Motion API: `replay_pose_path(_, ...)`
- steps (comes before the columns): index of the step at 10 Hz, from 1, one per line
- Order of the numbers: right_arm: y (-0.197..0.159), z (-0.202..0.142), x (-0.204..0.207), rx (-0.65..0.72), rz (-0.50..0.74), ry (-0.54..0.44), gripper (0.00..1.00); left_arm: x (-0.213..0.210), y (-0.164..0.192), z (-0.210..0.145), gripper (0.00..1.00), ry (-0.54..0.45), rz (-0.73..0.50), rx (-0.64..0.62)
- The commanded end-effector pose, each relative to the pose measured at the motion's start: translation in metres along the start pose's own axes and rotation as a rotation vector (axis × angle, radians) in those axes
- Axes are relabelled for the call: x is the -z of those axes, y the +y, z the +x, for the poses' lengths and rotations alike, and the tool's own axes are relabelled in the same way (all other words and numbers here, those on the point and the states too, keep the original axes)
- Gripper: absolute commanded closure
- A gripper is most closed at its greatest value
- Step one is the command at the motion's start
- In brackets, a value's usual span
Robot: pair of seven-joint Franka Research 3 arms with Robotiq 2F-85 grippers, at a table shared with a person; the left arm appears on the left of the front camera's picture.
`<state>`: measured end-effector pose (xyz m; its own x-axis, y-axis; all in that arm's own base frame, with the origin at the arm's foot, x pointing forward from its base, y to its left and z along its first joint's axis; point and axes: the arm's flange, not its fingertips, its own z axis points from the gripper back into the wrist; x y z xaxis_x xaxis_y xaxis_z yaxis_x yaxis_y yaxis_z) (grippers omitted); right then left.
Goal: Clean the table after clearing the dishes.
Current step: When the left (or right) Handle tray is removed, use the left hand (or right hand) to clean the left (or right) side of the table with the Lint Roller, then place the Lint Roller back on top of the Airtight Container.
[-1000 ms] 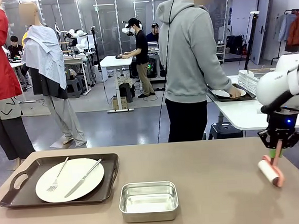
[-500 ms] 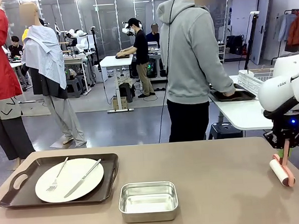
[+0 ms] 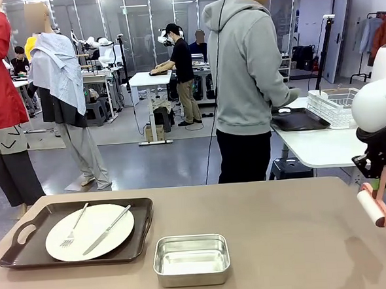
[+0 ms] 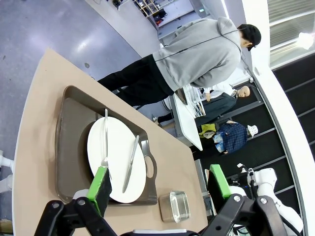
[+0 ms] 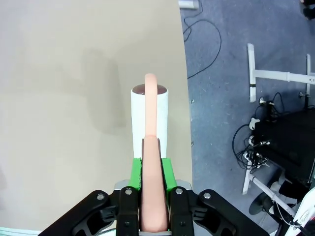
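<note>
On the left of the brown table (image 3: 277,231) lies a dark tray (image 3: 29,256) carrying a white plate (image 3: 87,235) with a fork (image 3: 72,230) and knife (image 3: 106,230). Off to the side of that plate (image 4: 115,164) is my left gripper (image 4: 160,184), open, its green pads (image 4: 101,183) wide apart and holding nothing. My right gripper (image 3: 380,172) is at the table's far right edge, shut on the pink handle of a lint roller (image 3: 372,207). The roller's white roll (image 5: 150,115) hangs well above the tabletop (image 5: 64,98) below the gripper (image 5: 151,172).
A small steel pan (image 3: 191,259) sits at the front middle of the table. Beyond the far side, a person in a grey hoodie (image 3: 247,69) faces a white table (image 3: 318,147) with an empty dark tray (image 3: 298,120) and a wire rack (image 3: 338,106). Cables and stands (image 5: 266,142) cover the floor past the right edge.
My right arm has carried the roller to the right and upward, toward the table's right edge. The plate is gone from the tray on the white table.
</note>
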<state>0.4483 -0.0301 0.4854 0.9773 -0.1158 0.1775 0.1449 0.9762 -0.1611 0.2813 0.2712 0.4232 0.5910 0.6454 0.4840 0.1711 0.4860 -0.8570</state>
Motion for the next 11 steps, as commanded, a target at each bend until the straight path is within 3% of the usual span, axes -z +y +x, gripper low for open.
replay_pose_path(1, -0.0009, 0.0085, 0.0141, 0.004, -0.001, 0.026, 0.8, -0.0026, -0.0002, 0.0037, 0.0, -0.01, -0.019, 0.002)
replay_pose_path(11, -0.0009, 0.0085, 0.0141, 0.004, -0.001, 0.026, 0.8, -0.0026, -0.0002, 0.0037, 0.0, -0.01, -0.019, 0.002)
